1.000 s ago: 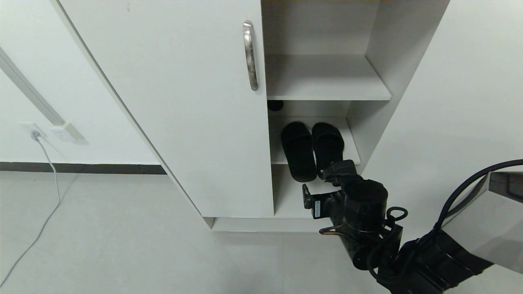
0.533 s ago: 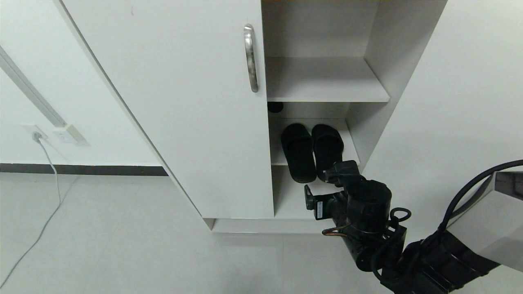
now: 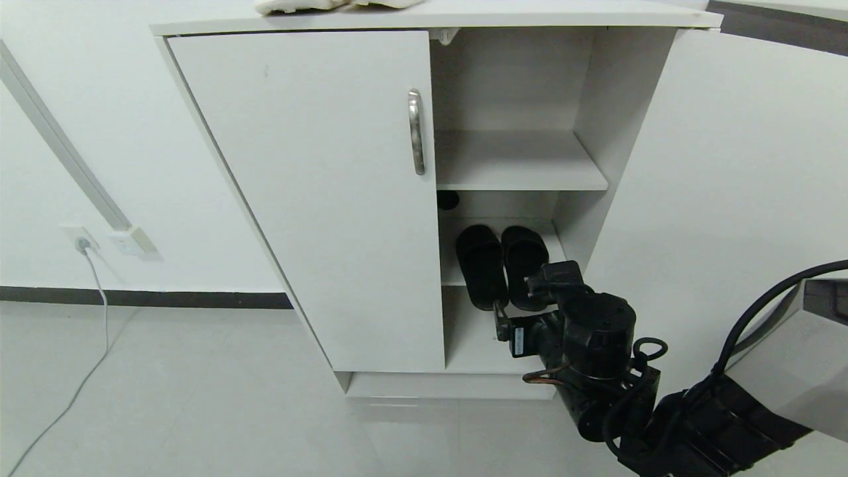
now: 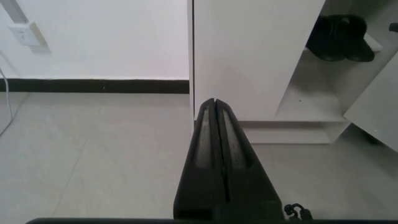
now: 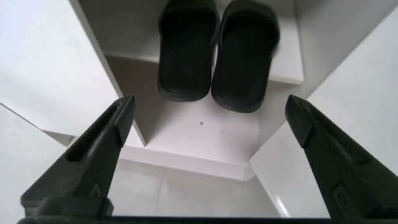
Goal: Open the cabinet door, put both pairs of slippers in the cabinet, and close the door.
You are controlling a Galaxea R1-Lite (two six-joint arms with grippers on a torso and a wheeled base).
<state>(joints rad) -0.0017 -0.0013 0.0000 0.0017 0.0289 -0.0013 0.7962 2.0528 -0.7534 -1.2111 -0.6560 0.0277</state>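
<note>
Atop the cabinet [image 3: 543, 14], pale slippers [image 3: 298, 5] are cut off; black slippers [image 3: 482, 265] sit shelved.

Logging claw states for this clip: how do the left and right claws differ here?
The left claw is shut, the right claw wide open. The right claw sits close before the black slippers; the left claw hangs farther back from the cabinet. Both hold nothing.

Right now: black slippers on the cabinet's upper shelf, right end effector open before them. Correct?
No: the black slide slippers sit on the white cabinet's lower shelf, per the head view. The right end effector is open before them.
</note>
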